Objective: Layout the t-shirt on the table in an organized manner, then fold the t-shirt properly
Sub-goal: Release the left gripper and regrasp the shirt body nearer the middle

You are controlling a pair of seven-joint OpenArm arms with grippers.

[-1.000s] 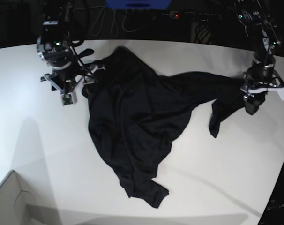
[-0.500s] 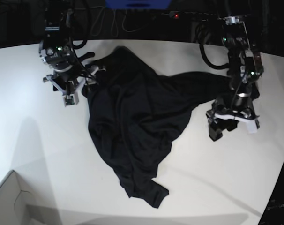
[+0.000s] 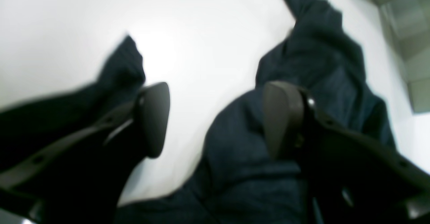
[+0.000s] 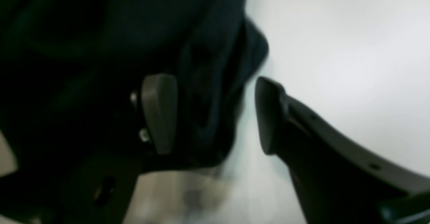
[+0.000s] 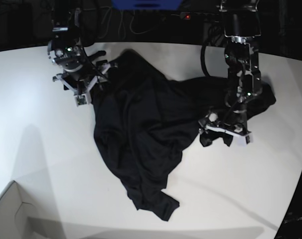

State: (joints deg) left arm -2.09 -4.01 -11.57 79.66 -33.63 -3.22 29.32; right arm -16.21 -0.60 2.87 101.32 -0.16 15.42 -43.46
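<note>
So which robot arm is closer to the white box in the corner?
Right. The right end effector sits at the t-shirt's top edge above the box; the left end effector is across the shirt.

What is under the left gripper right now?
Under the left gripper, open: bare white table between the fingertips, with t-shirt fabric on both sides. What the fingers cover is hidden.

Base view looks down from high above the t-shirt (image 5: 141, 134); both wrist views hover close over its edges, sharing that cloth.
</note>
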